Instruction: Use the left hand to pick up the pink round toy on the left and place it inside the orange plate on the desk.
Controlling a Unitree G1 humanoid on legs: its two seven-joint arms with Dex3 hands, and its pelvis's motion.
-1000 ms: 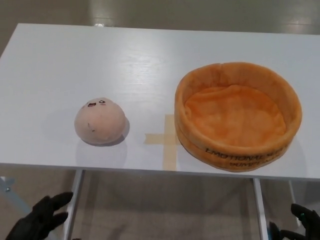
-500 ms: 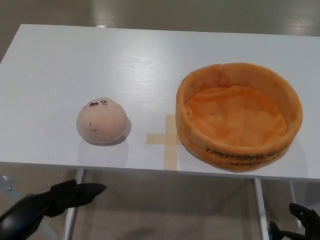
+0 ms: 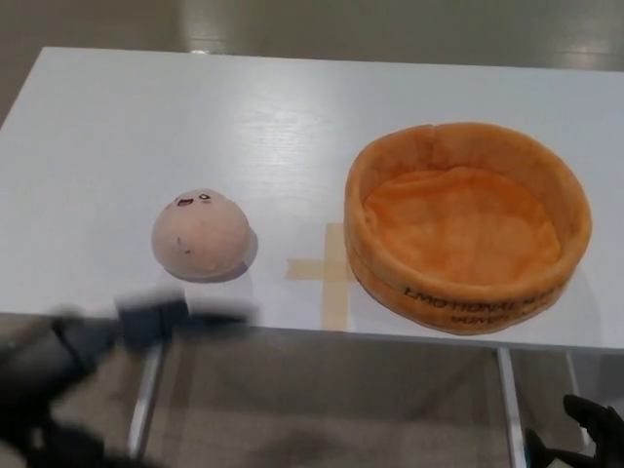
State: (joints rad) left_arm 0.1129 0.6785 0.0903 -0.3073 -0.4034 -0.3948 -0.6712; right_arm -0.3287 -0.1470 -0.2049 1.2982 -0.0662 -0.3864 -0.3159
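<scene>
Pink round toy (image 3: 200,234) sits untouched on the desk (image 3: 146,117), left of the empty orange plate (image 3: 466,222). Left hand (image 3: 146,320), motion-blurred, has risen to the near desk edge below the toy; finger spread cannot be told. Approach under way, grasp pending.

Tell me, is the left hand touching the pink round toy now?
Apart. In the head view the blurred left hand is at the table's near edge, and a strip of white tabletop shows between it and the pink round toy.
</scene>
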